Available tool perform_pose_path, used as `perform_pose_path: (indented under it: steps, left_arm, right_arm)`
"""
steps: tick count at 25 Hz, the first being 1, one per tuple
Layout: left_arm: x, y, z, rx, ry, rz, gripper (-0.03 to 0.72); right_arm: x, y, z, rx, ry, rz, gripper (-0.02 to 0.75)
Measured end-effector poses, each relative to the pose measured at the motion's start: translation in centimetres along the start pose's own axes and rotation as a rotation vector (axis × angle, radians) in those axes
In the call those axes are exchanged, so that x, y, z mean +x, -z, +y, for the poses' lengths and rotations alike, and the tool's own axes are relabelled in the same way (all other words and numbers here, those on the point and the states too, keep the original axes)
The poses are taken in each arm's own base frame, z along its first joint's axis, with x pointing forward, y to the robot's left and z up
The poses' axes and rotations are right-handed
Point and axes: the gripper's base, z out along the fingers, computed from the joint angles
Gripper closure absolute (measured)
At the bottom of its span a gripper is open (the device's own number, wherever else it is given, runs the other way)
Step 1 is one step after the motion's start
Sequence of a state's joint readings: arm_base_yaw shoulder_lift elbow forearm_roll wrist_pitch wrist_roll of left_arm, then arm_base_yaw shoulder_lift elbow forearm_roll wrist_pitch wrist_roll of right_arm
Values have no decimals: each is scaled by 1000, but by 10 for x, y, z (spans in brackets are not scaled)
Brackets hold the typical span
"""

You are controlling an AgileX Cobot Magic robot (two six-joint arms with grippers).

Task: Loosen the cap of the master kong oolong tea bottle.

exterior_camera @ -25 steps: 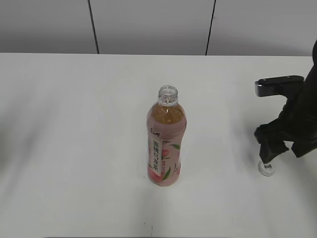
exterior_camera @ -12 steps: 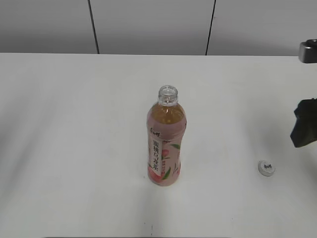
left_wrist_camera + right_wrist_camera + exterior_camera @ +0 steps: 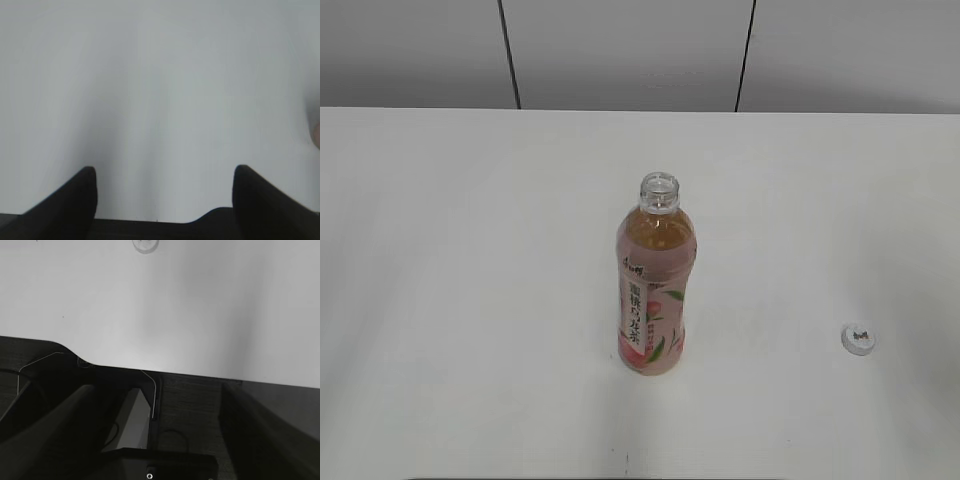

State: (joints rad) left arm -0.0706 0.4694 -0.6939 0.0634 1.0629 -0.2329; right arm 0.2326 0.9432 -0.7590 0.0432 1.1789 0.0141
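The master kong oolong tea bottle (image 3: 656, 290) stands upright at the middle of the white table, with its neck open and no cap on it. The white cap (image 3: 858, 339) lies on the table to the bottle's right, logo up; its edge also shows at the top of the right wrist view (image 3: 145, 245). Neither gripper shows in the exterior view. My left gripper (image 3: 165, 172) is open and empty over bare table. My right gripper (image 3: 157, 395) is open and empty, back over the table's front edge, far from the cap.
The white table (image 3: 470, 250) stretches wide around the bottle. A grey panelled wall (image 3: 620, 50) stands behind it. The table's front edge and dark floor (image 3: 190, 405) show in the right wrist view. A pinkish blur sits at the right edge of the left wrist view (image 3: 316, 132).
My right gripper let go of the cap on the table at the right, then drew back to the right and out of the exterior view. The bottle and cap stayed still.
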Motion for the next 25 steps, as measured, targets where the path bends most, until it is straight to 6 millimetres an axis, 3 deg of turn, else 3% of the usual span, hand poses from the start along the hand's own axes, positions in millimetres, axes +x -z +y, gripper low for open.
perform_pose_path:
  steps: [6, 8, 13, 19, 25]
  left_arm:
    - [30, 22, 9, -12, -81, -35, 188]
    - [43, 21, 12, -15, -102, -25, 188]
    - [60, 32, 16, -4, -145, -125, 212]
    - [70, 42, 14, 70, -154, -336, 263]
    - [70, 39, 8, 133, -174, -359, 275]
  right_arm:
    - [36, 35, -3, 36, 19, -189, 176]
    - [47, 35, -4, 44, 27, -217, 178]
    - [79, 12, -6, 46, 31, -213, 180]
    - [99, 18, -7, 53, 66, -410, 181]
    - [126, 31, -10, 81, 85, -622, 187]
